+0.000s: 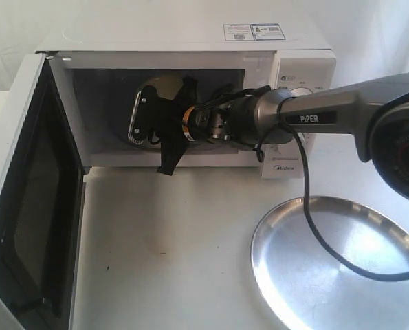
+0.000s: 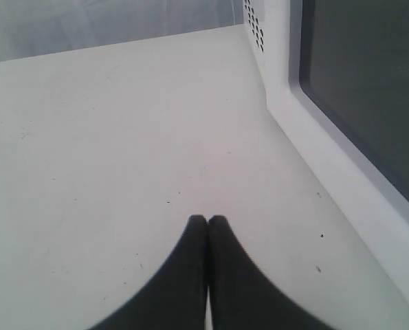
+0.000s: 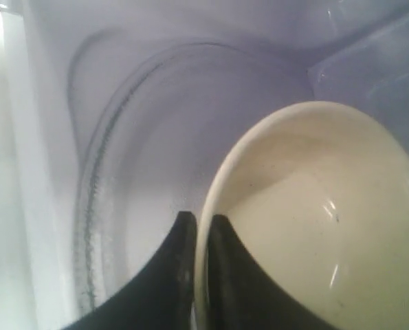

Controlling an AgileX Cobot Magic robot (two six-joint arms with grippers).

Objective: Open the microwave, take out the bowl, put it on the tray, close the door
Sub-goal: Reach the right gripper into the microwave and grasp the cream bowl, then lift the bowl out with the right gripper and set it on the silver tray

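**Door** (image 1: pixel 25 206) swung wide to the left, the microwave (image 1: pixel 190 31) stands open on my screen, so step one looks done. My right gripper (image 3: pixel 198 225) is deep in the cavity. Its fingers are pinched on the rim of the bowl (image 3: pixel 314 220), one inside the rim and one outside. The bowl is inside the microwave, over the turntable (image 3: pixel 135 144); whether it rests on the glass or hangs clear I cannot tell. The tray (image 1: pixel 328 289) lies bare on the table (image 1: pixel 170 240) in front of the microwave's dial side, well apart from the bowl. By my reckoning the carry-out, the set-down on the tray and the closing of the door are all left to do.

The exterior view gives the layout of open door, arm across the front and tray, but the gripper hides most of the bowl there. Only the right wrist view shows the grip on the rim. The left wrist view alone shows my left gripper (image 2: pixel 207 223), fingers pressed together on nothing, above the table just beside the door's dark window.
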